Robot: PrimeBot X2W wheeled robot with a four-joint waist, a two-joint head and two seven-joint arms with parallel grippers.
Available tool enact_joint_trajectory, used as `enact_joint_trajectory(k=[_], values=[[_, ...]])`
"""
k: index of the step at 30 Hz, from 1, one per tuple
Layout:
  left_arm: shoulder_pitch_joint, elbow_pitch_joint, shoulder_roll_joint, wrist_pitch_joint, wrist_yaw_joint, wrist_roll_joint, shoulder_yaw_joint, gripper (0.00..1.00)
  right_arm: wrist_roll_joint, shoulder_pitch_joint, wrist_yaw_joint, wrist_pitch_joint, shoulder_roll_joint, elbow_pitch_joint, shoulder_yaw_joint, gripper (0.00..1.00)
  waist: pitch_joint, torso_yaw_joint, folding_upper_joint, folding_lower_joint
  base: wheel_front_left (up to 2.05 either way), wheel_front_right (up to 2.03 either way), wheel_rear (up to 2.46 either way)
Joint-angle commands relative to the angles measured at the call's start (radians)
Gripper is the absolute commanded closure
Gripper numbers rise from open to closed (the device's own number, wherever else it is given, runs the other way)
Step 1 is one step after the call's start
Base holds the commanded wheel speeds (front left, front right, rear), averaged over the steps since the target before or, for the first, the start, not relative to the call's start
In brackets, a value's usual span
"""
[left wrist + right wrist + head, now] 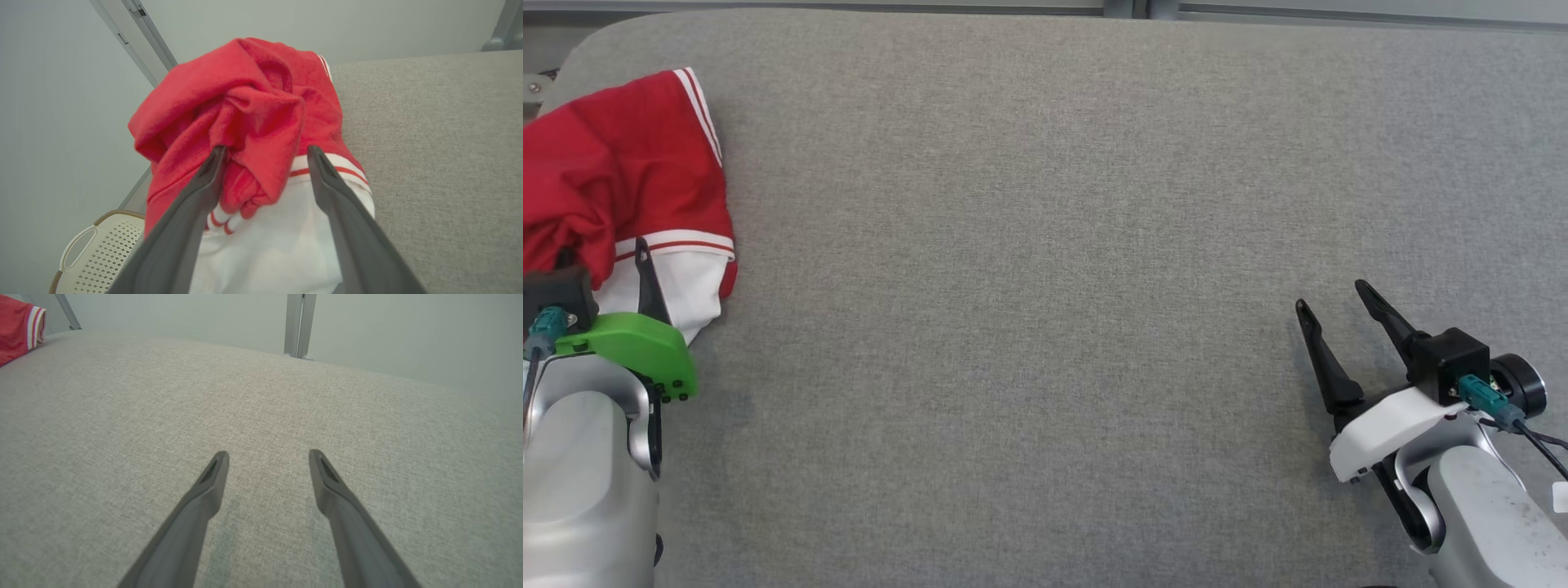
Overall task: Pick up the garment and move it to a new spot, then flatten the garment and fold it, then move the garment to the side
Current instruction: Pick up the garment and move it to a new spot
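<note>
While garment (629, 163) hugs table's (1045, 245) left edge, left end effector (264, 150) gapes wide; right end effector (1331, 294) too.

Garment (253, 106) soft matt cloth, wrinkled, table (1045, 286) w/ rough woven fabric cover, basket (102, 253) smooth perforated plastic

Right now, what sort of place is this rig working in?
Probably a lab cell for garment folding: a grey fabric-covered table, a crumpled red and white garment at its far left corner, and a perforated laundry basket below the table's edge.
</note>
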Motion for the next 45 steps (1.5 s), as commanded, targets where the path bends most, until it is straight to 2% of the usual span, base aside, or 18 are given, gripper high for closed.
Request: enact_joint_trajectory(k=[1,4,5,6,13,17,20,23,27,31,35,38,39,45], values=[[-0.013,0.010,0.004,0.000,0.014,-0.003,0.008,0.00,0.006,-0.010,-0.001,-0.003,-0.005,-0.002,-0.001,0.00,0.008,-0.012,0.0000,0.0000,0.00,0.00,0.00],[-0.024,0.023,0.000,0.000,0.030,-0.012,0.027,0.00,0.010,-0.013,-0.001,-0.003,-0.009,0.001,0.000,0.00,0.010,-0.022,0.0000,0.0000,0.00,0.00,0.00],[-0.025,0.026,-0.002,0.000,0.033,-0.014,0.032,0.10,0.011,-0.012,-0.001,-0.003,-0.010,0.001,0.000,0.00,0.009,-0.024,0.0000,0.0000,0.00,0.00,0.00],[-0.024,0.025,-0.003,0.000,0.033,-0.018,0.038,1.00,0.012,-0.011,-0.001,-0.003,-0.010,0.001,-0.001,0.00,0.007,-0.027,0.0000,0.0000,0.00,0.00,0.00],[0.000,-0.083,0.022,0.000,0.006,0.002,0.056,1.00,0.012,0.011,-0.001,-0.003,0.017,-0.025,0.002,0.00,-0.033,-0.040,0.0000,0.0000,0.00,0.00,0.00],[-0.006,-0.221,0.001,0.000,-0.023,0.023,0.041,1.00,0.016,0.034,-0.001,-0.003,0.049,-0.030,0.000,0.00,-0.071,-0.044,0.0000,0.0000,0.00,0.00,0.00],[-0.011,-0.321,-0.033,0.000,-0.065,0.037,0.012,1.00,0.006,0.050,-0.001,-0.003,0.074,-0.030,0.007,0.00,-0.094,-0.048,0.0000,0.0000,0.00,0.00,0.00],[-0.021,-0.404,-0.092,0.000,-0.100,0.035,-0.024,1.00,0.010,0.062,-0.001,-0.003,0.092,-0.033,0.012,0.00,-0.109,-0.059,0.0000,0.0000,0.00,0.00,0.00],[0.010,-0.472,-0.186,0.000,-0.125,0.003,-0.072,1.00,0.023,0.076,-0.001,-0.003,0.111,-0.021,0.025,0.00,-0.128,-0.097,0.0000,0.0000,0.00,0.00,0.00],[0.043,-0.486,-0.233,0.000,-0.142,-0.030,-0.140,1.00,0.025,0.081,-0.001,-0.003,0.121,-0.018,0.029,0.00,-0.137,-0.159,0.0000,0.0000,0.00,0.00,0.00],[0.070,-0.502,-0.246,0.000,-0.146,-0.104,-0.214,1.00,0.031,0.076,-0.001,-0.003,0.118,-0.015,0.020,0.00,-0.130,-0.234,0.0000,0.0000,0.00,0.00,0.00],[0.087,-0.509,-0.247,0.000,-0.142,-0.184,-0.315,1.00,0.034,0.076,-0.001,-0.003,0.123,-0.014,0.014,0.00,-0.119,-0.289,0.0000,0.0000,0.00,0.00,0.00],[0.087,-0.509,-0.247,0.000,-0.142,-0.184,-0.315,1.00,0.034,0.076,-0.001,-0.003,0.123,-0.014,0.014,0.00,-0.119,-0.289,0.0000,0.0000,0.00,0.00,0.00],[0.073,-0.488,-0.245,0.000,-0.090,-0.282,-0.460,1.00,0.039,0.072,-0.001,-0.003,0.129,-0.017,0.001,0.00,-0.089,-0.370,0.0000,0.0000,0.00,0.00,0.00]])
